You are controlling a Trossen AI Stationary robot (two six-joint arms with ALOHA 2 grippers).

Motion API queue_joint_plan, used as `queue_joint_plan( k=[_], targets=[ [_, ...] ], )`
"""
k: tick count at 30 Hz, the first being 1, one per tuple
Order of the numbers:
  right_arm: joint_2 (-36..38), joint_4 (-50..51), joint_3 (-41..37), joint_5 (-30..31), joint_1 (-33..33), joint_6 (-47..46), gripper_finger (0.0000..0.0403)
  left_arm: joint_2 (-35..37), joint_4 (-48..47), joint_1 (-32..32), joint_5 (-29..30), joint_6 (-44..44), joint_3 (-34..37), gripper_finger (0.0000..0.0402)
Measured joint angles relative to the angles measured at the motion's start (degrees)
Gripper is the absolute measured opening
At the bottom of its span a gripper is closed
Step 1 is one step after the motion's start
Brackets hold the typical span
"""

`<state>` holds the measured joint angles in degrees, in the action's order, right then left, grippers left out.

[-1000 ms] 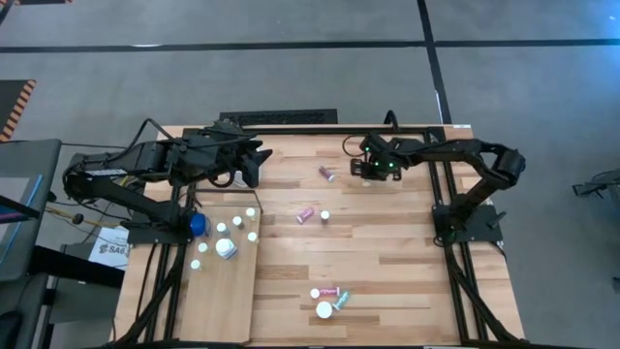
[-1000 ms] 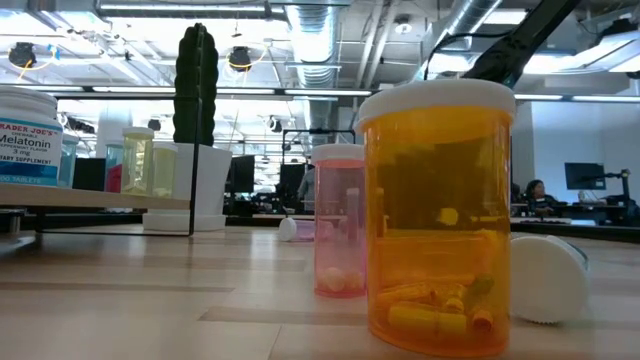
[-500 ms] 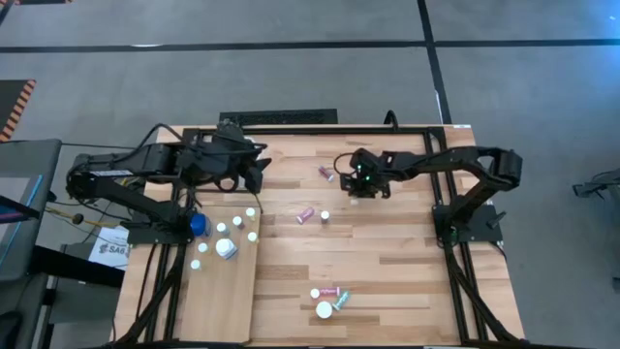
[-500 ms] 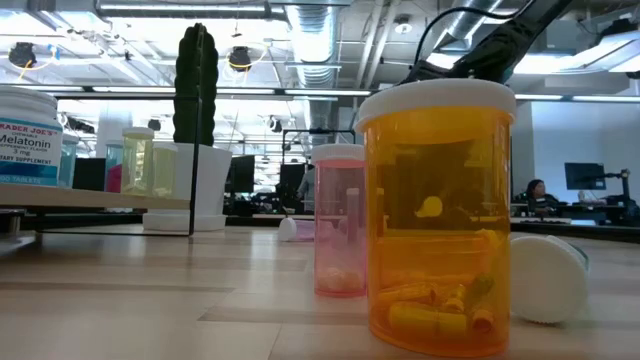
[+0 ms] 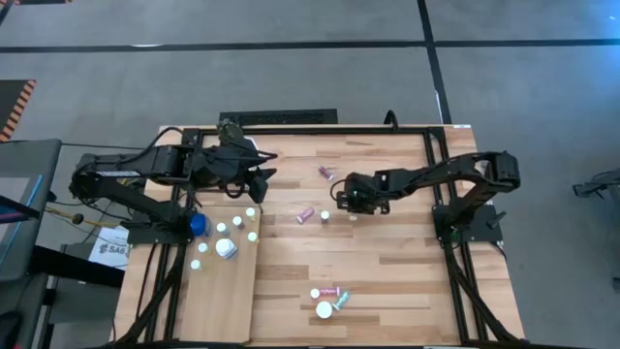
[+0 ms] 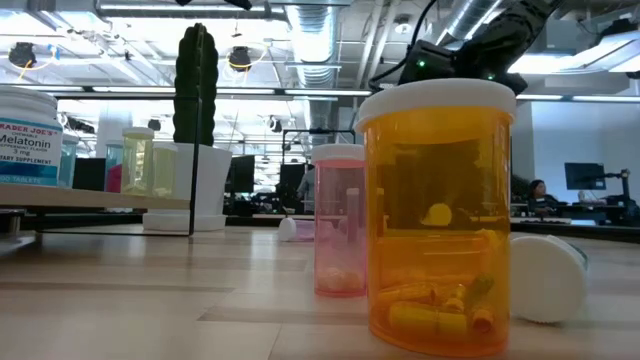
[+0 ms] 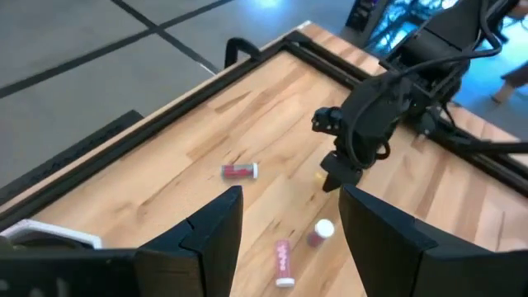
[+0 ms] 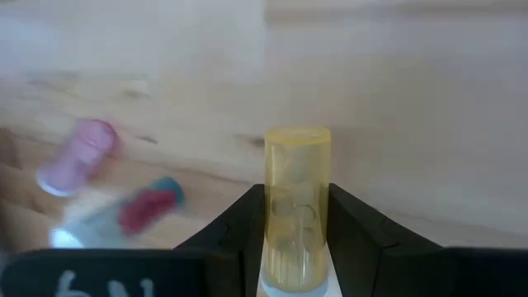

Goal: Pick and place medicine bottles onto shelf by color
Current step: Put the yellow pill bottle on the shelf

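High view, right gripper (image 5: 347,201): over the middle of the table (image 5: 387,262), just beside an upright white-capped bottle (image 5: 325,215).
Right gripper state: fingers (image 8: 239,227) pressed against both sides of a yellow bottle (image 8: 297,206), pinching it.
Yellow bottle, long axis: runs across the fingers; white cap end toward the table's near side, flat round base pointing away, toward the far side.
Yellow bottle, material: translucent yellow plastic, smooth straight cylinder.
Left gripper (image 7: 289,202): near the table's far left corner, above the far end of the shelf (image 5: 218,291); fingers spread, nothing between them.
Shelf: pale, smooth, narrow board on the table's left side, long axis running near to far; lighter than the striped planks.
Bottles on shelf: several upright ones, seen from above as small white round caps (image 5: 237,221); a larger white cap (image 5: 226,249) and a blue round item (image 5: 198,225) beside them.
Far pink bottle (image 5: 326,174): lying on its side, near the table's far edge.
Middle pink bottle (image 5: 305,214): lying on its side, long axis slanted, just left of the upright bottle.
Near cluster (image 5: 329,299): a few bottles lying close together by the near edge, one pink, one greenish, with a broad white cap (image 5: 323,310).
Low view, amber bottle (image 6: 437,215): upright, clear orange plastic, white lid, capsules in the bottom.
Pink bottle behind it (image 6: 340,220): upright, translucent, white cap.
Cactus (image 6: 197,85): tall, dark, ribbed, in a white pot.
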<state>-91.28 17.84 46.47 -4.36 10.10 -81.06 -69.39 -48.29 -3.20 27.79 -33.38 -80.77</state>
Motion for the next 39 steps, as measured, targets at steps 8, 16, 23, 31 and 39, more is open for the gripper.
queue_joint_plan(
  k=[8,16,23,31,39],
  targets=[
    [-4.21,-0.87,0.18,1.25,-1.65,0.36,0.0135,-0.15,0.17,0.0,-0.55,2.15,0.0,0.0188],
    [-3.74,-1.36,0.0,-0.08,-0.26,11.33,0.0156,-0.12,-0.05,0.0,-0.95,2.2,0.0,0.0188],
    [-0.49,-1.88,-0.06,-3.61,4.01,19.61,0.0217,-0.1,-0.05,0.0,-0.96,0.82,0.0,0.0188],
    [4.58,-1.19,2.12,-19.24,8.51,62.87,0.0239,-0.1,-0.05,0.0,-0.94,-1.61,0.0,0.0188],
    [5.81,1.3,6.73,-19.69,6.37,113.97,0.0218,-0.06,0.04,0.0,-0.5,-7.23,0.0,0.0188]
  ],
)
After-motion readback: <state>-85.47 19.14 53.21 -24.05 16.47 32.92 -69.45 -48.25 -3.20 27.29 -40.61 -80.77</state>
